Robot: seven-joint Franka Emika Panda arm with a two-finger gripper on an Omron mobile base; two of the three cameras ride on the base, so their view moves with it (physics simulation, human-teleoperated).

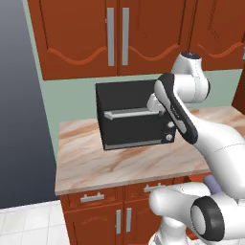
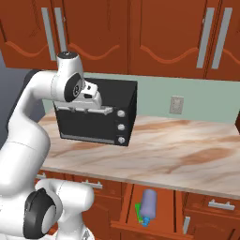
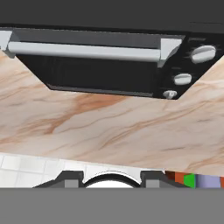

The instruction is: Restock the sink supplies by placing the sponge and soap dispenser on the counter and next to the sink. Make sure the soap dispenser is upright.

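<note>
Sponge (image 2: 138, 209) and soap dispenser (image 2: 149, 204) lie together in the open drawer (image 2: 127, 206) below the counter's (image 2: 178, 154) front edge. Gripper (image 3: 112, 180) hangs above that edge, fingers partly apart, holding nothing, facing the toaster oven (image 2: 101, 119).

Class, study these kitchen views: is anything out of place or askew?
Yes. The pale lavender soap dispenser lies on its side in an open wooden drawer below the marbled counter, beside the bright green sponge; neither is on the counter.

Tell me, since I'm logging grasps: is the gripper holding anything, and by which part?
Nothing is held. The gripper hangs over the counter; soap dispenser and sponge lie in the open drawer.
</note>
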